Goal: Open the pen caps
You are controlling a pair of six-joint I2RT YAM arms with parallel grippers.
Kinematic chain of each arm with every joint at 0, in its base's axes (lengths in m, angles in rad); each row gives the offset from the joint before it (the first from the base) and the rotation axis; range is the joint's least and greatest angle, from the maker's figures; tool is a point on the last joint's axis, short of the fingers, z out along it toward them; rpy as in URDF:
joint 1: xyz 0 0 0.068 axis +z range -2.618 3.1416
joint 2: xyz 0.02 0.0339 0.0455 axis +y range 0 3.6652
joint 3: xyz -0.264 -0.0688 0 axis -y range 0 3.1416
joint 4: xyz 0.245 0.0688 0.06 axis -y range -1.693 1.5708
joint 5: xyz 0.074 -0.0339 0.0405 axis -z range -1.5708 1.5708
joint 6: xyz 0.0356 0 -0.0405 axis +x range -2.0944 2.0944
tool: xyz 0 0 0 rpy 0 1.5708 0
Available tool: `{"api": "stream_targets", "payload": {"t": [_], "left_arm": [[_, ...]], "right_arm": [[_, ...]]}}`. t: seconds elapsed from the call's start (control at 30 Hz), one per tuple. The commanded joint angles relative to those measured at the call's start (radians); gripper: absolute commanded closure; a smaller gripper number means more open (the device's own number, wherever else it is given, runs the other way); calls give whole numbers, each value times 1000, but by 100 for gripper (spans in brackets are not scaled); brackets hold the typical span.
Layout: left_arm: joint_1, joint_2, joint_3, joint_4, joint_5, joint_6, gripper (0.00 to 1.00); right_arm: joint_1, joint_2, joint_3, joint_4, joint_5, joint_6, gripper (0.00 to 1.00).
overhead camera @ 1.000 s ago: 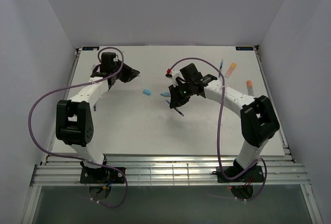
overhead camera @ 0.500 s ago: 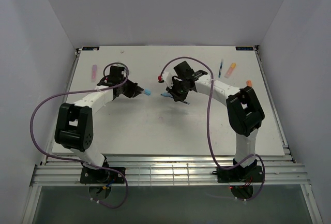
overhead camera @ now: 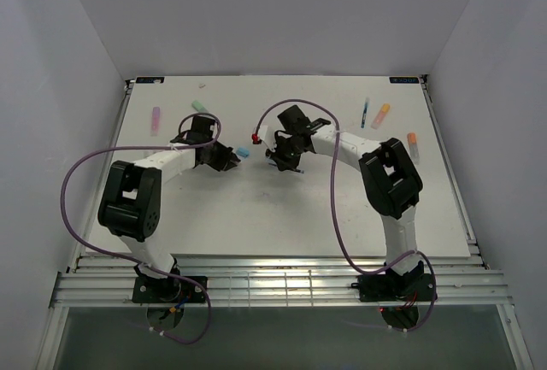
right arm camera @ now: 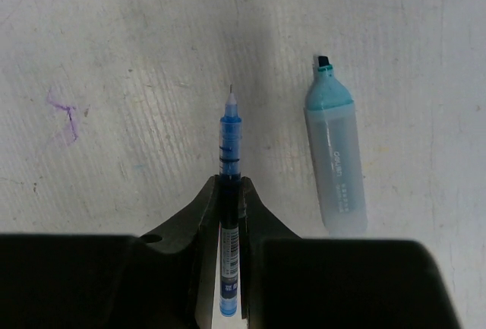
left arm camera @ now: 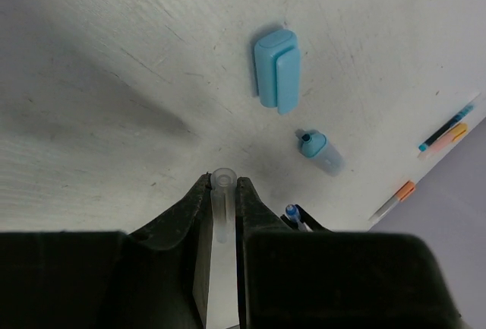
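Highlighters lie at the upper left of the overhead view, a pink highlighter point(overhead camera: 156, 117) and a green highlighter point(overhead camera: 198, 106), on the white table point(overhead camera: 256, 208). Left of centre, the left gripper point(left arm camera: 222, 183) is clenched on a clear pen cap point(left arm camera: 222, 204), with a light blue cap point(left arm camera: 276, 77) lying near its tips. To the right, the right gripper point(right arm camera: 229, 185) grasps an uncapped dark blue pen point(right arm camera: 228, 135), beside an uncapped light blue highlighter point(right arm camera: 334, 162); an orange highlighter point(overhead camera: 381, 114) lies at upper right.
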Motion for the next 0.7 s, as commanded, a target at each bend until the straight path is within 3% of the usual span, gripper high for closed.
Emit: {"api": "stream_targets", "payload": {"t": [0.0,0.33,0.67], "left_arm": [[1,15,3,-14,-24,6,100],[1,100,47,-18,-14,22,100],[1,146,72,-18,-2,19,99]], "right_arm": [[11,21,50,20,-41,-25,92],[19,101,123,14,-30,-22,89],[20,104,76,14,13,-36,83]]}}
